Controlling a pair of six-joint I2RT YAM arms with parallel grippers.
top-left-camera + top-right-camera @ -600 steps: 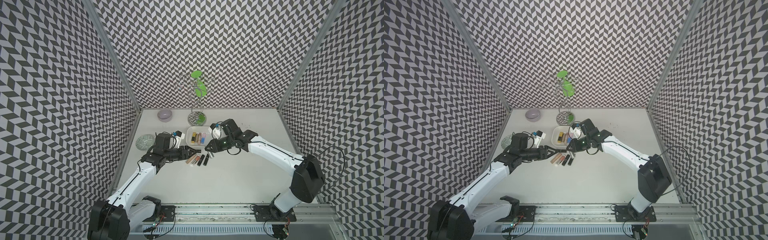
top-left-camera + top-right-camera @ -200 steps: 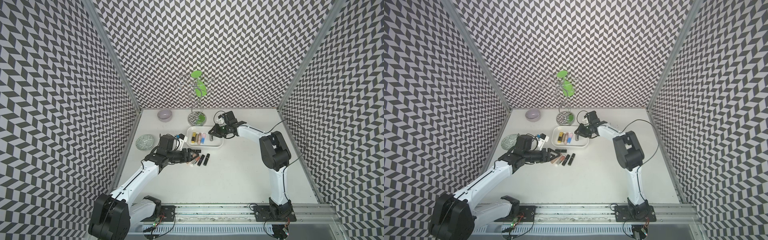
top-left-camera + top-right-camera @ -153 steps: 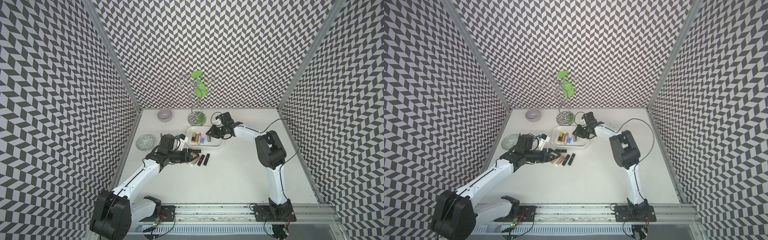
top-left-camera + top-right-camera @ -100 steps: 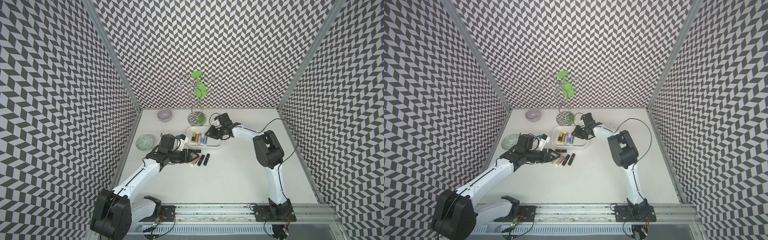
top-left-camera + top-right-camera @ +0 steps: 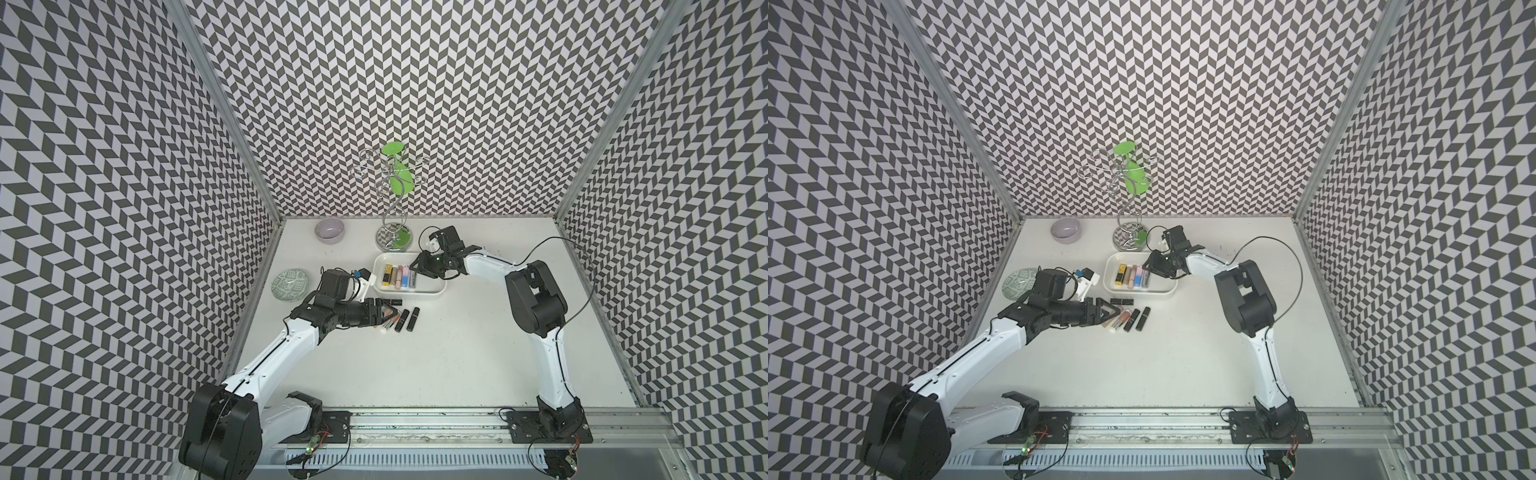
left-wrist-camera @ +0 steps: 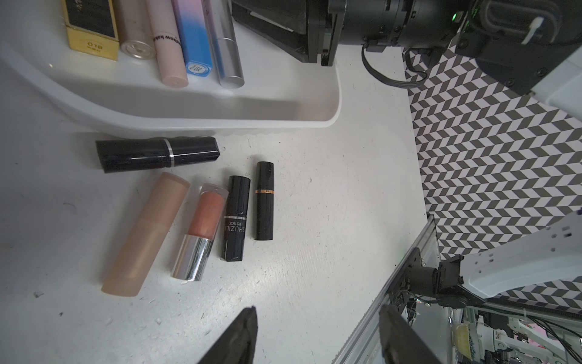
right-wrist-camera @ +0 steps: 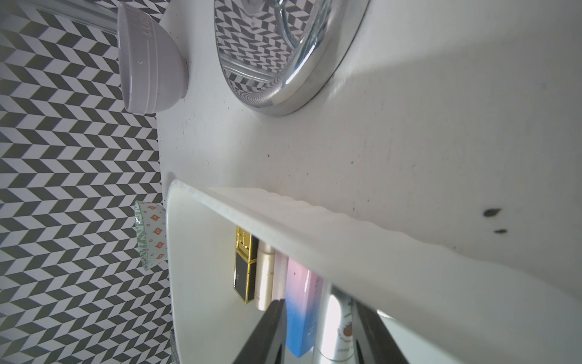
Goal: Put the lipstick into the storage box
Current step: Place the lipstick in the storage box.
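Lipsticks (image 6: 201,220): on desk (image 6: 330,220), just ahead of left claw (image 6: 318,310), apart, empty; most long axes pointing away. Right claw (image 7: 316,302): in box (image 7: 346,239), straddling silver tube (image 7: 333,321); grip unclear.

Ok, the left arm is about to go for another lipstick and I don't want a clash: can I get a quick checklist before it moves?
1. Is the left hand open and empty? Ok.
2. Are the loose lipsticks free to grasp? Ok: five lie outside the box, none held.
3. Is there room in the storage box? Ok: its floor is bare beside the silver tube.
4. Has the right hand let go of the silver tube? Cannot tell: its fingers straddle it.
5. Is the space above the storage box free for a drop? Not ok: the right hand hangs there.
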